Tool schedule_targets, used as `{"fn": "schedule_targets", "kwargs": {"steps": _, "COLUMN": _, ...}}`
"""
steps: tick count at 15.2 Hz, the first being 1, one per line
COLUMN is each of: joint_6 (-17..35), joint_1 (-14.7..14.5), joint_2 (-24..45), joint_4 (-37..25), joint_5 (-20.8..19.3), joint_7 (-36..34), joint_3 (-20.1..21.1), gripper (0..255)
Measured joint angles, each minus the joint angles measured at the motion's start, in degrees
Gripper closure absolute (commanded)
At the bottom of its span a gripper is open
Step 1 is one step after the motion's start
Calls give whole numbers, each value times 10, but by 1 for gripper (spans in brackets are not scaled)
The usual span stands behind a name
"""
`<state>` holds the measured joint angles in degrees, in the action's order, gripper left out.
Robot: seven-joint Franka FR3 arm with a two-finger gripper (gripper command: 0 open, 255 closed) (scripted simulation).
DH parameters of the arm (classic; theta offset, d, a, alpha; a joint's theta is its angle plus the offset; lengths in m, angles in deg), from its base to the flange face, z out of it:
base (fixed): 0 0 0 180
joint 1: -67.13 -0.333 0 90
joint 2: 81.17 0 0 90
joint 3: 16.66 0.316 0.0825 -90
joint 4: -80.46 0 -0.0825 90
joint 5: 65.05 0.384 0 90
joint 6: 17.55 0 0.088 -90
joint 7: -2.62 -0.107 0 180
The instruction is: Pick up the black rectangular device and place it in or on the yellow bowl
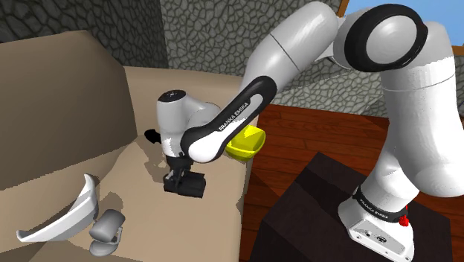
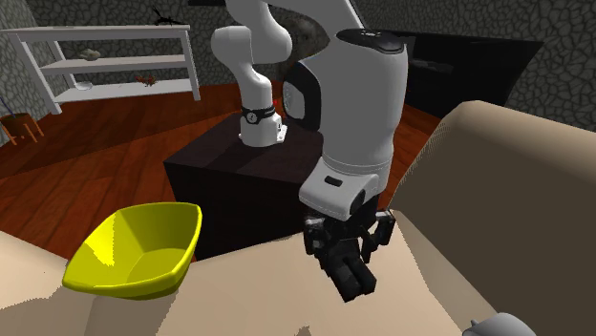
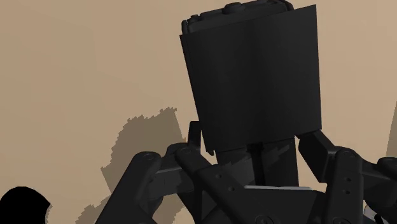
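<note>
My gripper (image 1: 179, 176) is shut on the black rectangular device (image 1: 187, 184), low over the beige sofa seat (image 1: 141, 186). In the second exterior view the gripper (image 2: 346, 244) points down with the device (image 2: 353, 274) sticking out below it. Seen from the wrist, the device (image 3: 251, 83) stands between the two fingers (image 3: 313, 144), which clasp its near end. Whether the device touches the cushion, I cannot tell. The yellow bowl (image 1: 247, 141) sits on the seat's edge nearest the stand, partly behind the forearm. It stands empty at the second exterior view's left (image 2: 134, 250).
A white curved object (image 1: 63, 220) and a small grey object (image 1: 108, 229) lie on the seat toward the shoulder view's lower left. The sofa back (image 1: 52, 104) rises behind. The dark stand (image 2: 224, 177) stands beside the sofa, and white shelves (image 2: 105, 62) stand far off.
</note>
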<state>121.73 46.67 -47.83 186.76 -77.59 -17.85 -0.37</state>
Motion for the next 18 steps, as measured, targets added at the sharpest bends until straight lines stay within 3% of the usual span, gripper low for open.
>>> {"fn": "schedule_targets", "kwargs": {"steps": 15, "joint_6": -83, "joint_1": 15, "joint_2": -76, "joint_4": -9, "joint_5": 30, "joint_7": 19, "joint_3": 21, "gripper": 255}}
{"fn": "schedule_targets", "kwargs": {"steps": 18, "joint_6": -78, "joint_1": 37, "joint_2": -97, "joint_4": 16, "joint_5": 39, "joint_7": 44, "joint_3": 19, "gripper": 255}}
